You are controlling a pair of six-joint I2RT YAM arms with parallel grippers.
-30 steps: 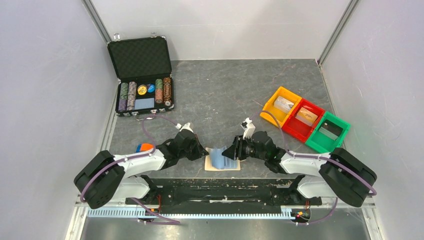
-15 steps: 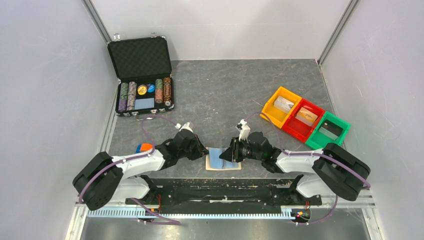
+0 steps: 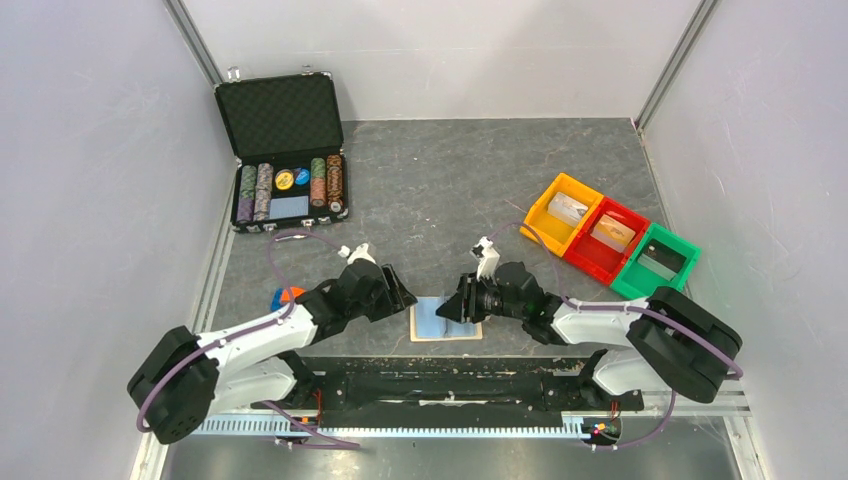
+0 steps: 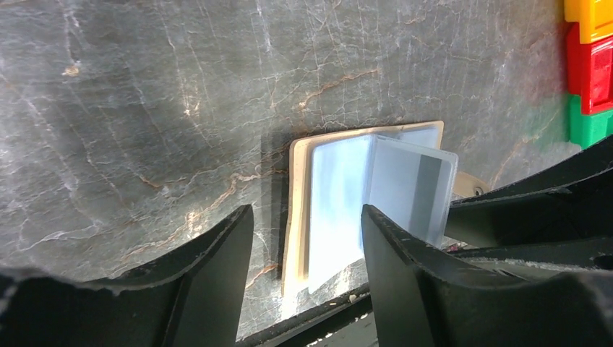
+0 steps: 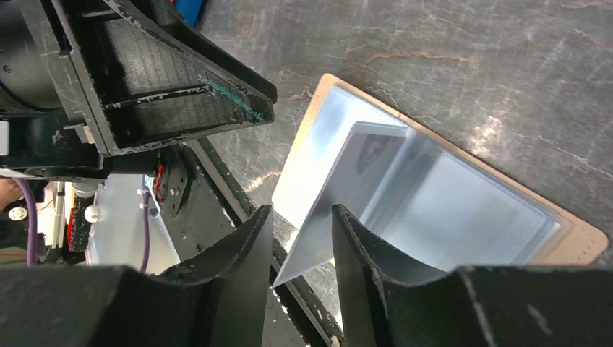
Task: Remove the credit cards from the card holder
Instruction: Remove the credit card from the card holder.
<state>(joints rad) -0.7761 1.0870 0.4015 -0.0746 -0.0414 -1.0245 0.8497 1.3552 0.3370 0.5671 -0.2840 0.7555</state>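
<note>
While the card holder [image 3: 446, 319] lies open at the table's near edge, the right gripper [image 5: 300, 242] stands part open around one of its raised plastic pages; the left gripper [image 4: 307, 238] stands wide, released beside it.

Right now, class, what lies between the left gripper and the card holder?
Only bare table. In the left wrist view the left gripper hangs apart from the card holder, nothing between them.

Card holder [image 3: 440, 320] lies open on the table [image 3: 450, 190] between the two end effectors: left end effector [image 3: 400, 293] just to its left, right end effector [image 3: 452, 305] over its right half, a raised plastic page between its fingers.
</note>
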